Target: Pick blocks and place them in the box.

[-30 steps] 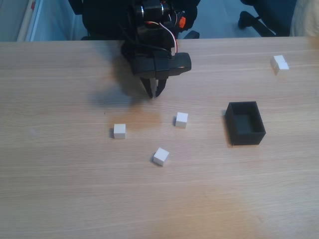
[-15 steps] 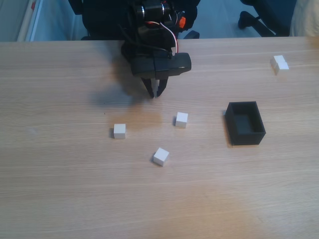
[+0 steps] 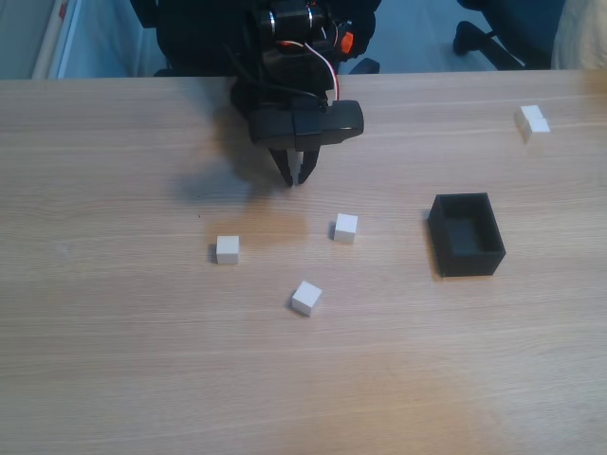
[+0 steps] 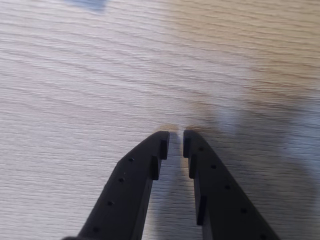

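Several white blocks lie on the wooden table in the fixed view: one [image 3: 228, 249] at the left, one [image 3: 345, 227] in the middle, one [image 3: 305, 298] nearer the front, and another [image 3: 532, 120] far back right. The black box [image 3: 471, 260] stands open-topped at the right with nothing visible inside. My black gripper [image 3: 296, 178] hangs over bare table behind the middle blocks, touching none of them. In the wrist view my gripper [image 4: 176, 137] points at bare wood, its fingers nearly together with nothing between them.
The arm's base and cables [image 3: 294, 38] stand at the table's back edge. A chair base [image 3: 488, 38] shows on the floor beyond the table. Bare wood stretches across the front and left of the table [image 3: 114, 360].
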Robot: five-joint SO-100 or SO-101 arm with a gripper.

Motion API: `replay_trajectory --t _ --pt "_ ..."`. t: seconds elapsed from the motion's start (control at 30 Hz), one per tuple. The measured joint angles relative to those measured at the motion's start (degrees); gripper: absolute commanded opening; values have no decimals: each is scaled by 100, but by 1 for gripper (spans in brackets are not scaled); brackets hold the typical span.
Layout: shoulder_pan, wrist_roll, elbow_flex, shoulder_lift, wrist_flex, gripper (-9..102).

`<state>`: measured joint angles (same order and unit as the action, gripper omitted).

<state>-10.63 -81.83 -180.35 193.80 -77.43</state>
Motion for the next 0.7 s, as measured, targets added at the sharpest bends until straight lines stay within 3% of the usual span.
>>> replay_trajectory --t 0.43,0.53,0.7 --pt "220 -220 272 -44 -18 6" --pt "396 -334 369 -211 26 15" --pt "589 -457 853 -747 149 17"
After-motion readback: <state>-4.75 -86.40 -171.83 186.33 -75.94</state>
